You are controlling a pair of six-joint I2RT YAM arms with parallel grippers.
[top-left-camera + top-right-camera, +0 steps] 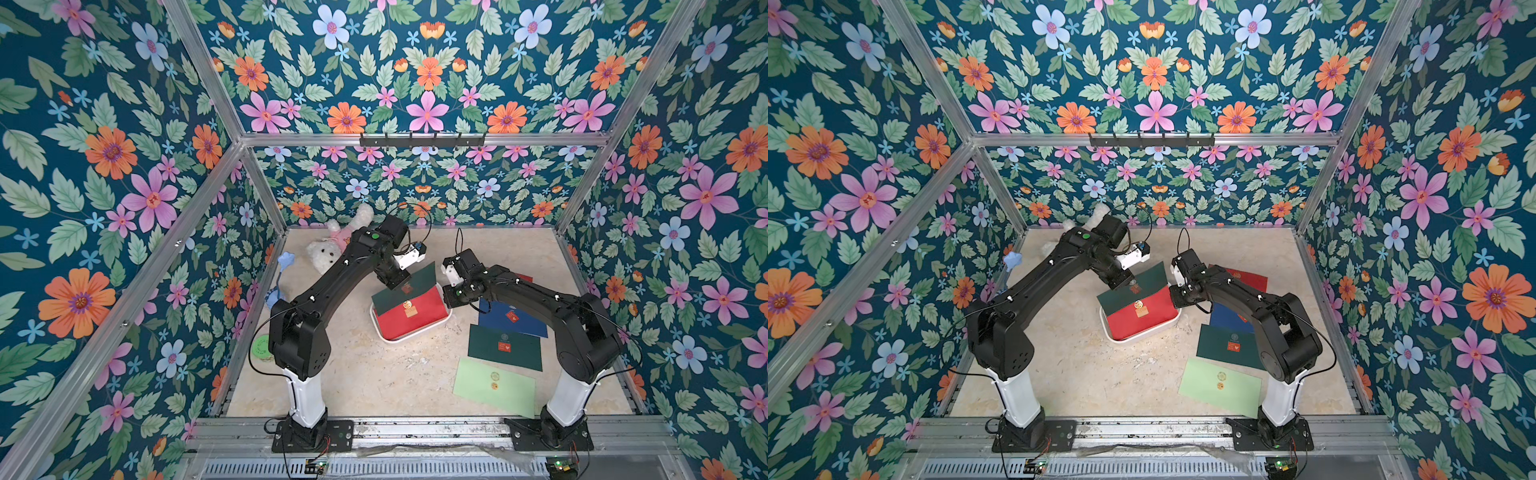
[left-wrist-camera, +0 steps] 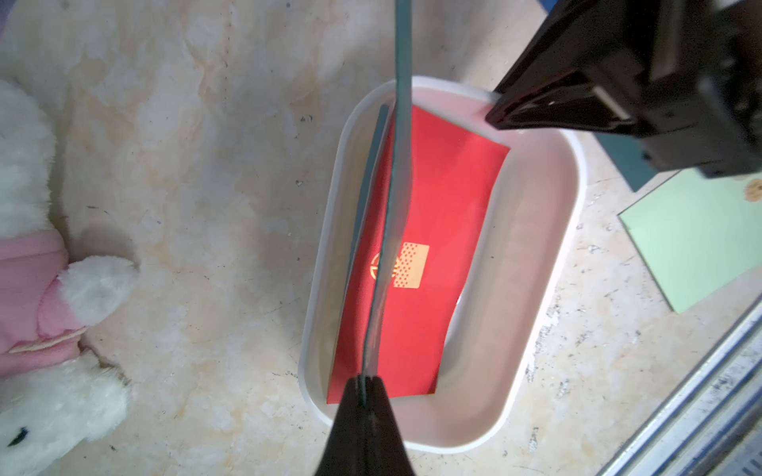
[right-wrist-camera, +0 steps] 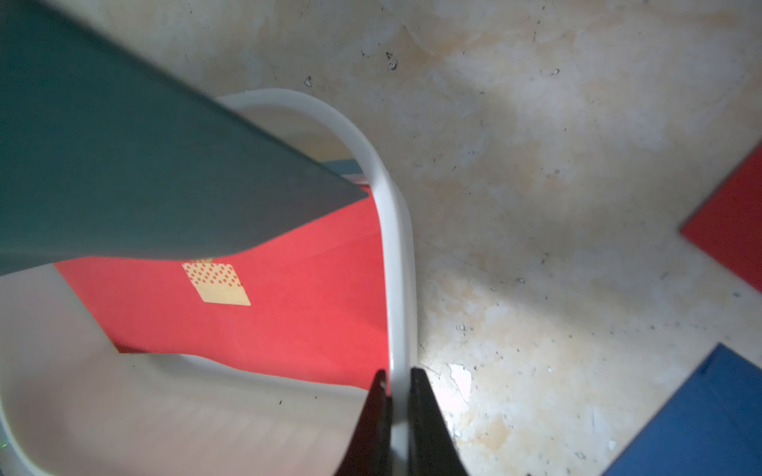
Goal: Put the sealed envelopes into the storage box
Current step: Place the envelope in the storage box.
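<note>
At your far left, a white plush toy (image 1: 324, 255) lies on the table (image 1: 374, 374), well apart from the work. Your left gripper (image 2: 365, 381) is clenched on the edge of a dark green envelope (image 1: 415, 280), holding it slanted over the far side of the storage box (image 1: 415, 334). A red envelope (image 1: 409, 318) lies flat inside that box, seal up, partly under the green one. Your right gripper (image 3: 398, 383) is clamped on the box's rim, one finger inside the wall and one outside. To the right of the box, four envelopes lie on the table: a second red envelope (image 1: 524, 277) farthest back, then a navy envelope (image 1: 511, 318), a second dark green envelope (image 1: 505, 349) and a light green envelope (image 1: 494, 386) nearest you.
</note>
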